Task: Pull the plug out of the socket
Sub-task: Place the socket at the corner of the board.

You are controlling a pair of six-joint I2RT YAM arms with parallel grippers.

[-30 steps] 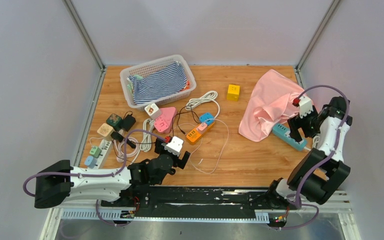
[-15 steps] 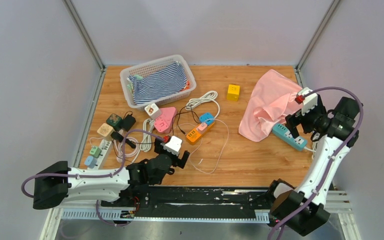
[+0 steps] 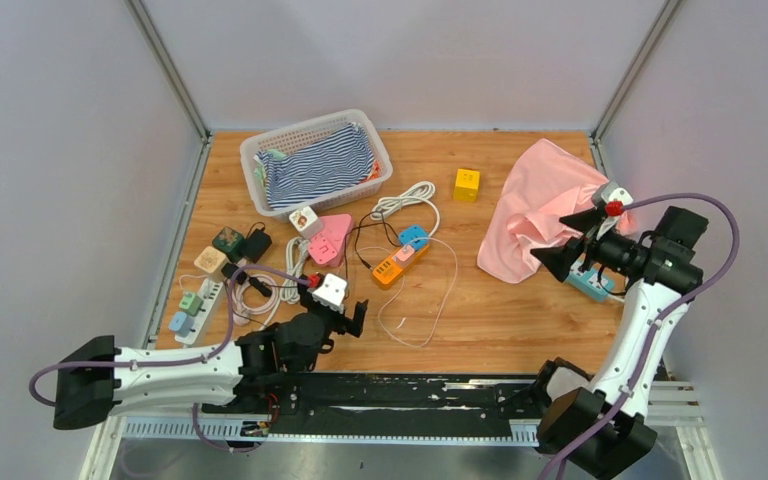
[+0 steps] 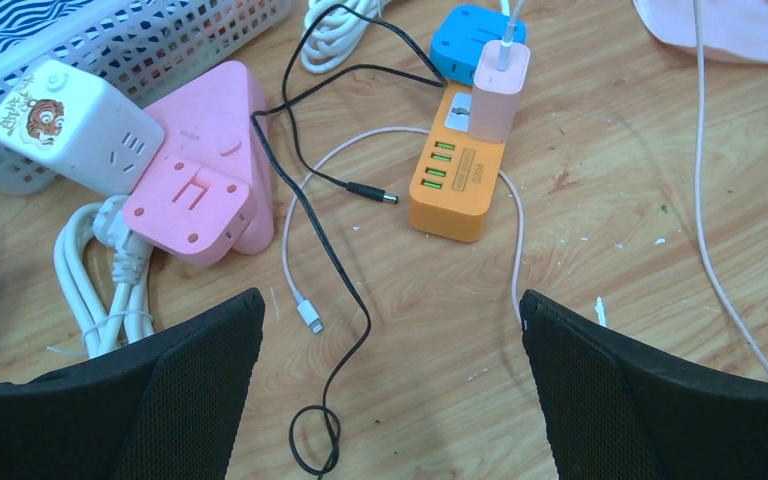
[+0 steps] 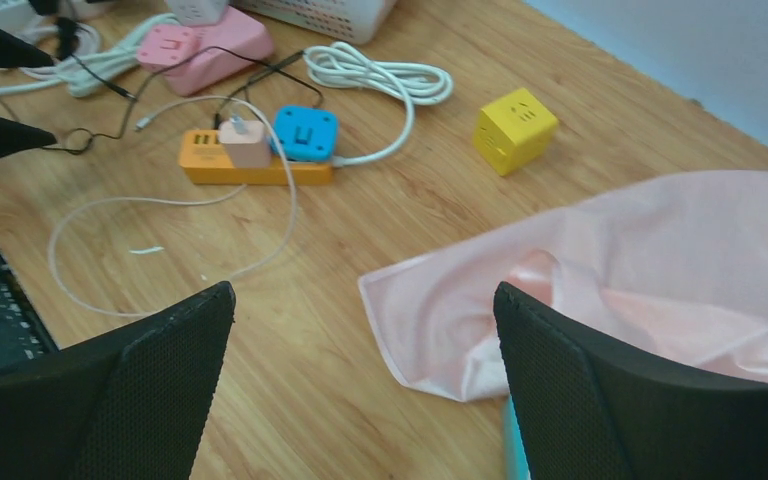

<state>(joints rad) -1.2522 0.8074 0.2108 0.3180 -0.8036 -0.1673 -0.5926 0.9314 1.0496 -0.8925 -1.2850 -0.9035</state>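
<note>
Left hand [image 4: 390, 300] is spread wide and holds nothing; it hovers low over the tabletop [image 3: 500, 320], and its wrist view looks straight along the gap between its fingers toward the orange power strip [image 4: 458, 178]. Right hand [image 5: 364, 290] is likewise spread and empty; it hangs at the far right, above the edge of the pink cloth [image 3: 540, 195] and over a teal power strip [image 3: 588, 284], well apart from the orange one.

Task object: the pink plug [image 4: 499, 88] stands upright in the middle of the orange power strip, just beside a blue cube adapter [image 4: 463, 40]; the strip lies flat near the middle of the tabletop; a thin black lead [image 4: 310, 215] crosses the wood between the left hand and the strip.

Progress, as judged from this state:

1. Extraction is not done; the plug body sits flush against the strip face, with no gap visible in either wrist view.
2. No grasp is made; neither hand touches plug or strip.
3. Approach is partly made on the left side only; that hand is near the strip, not over it.

Remaining steps, by estimate: bring one hand over the plug; pinch its two flat sides; steady the strip with the other hand, since the light strip is likely to lift with the plug; pull along the pin axis until the plug is free.
</note>
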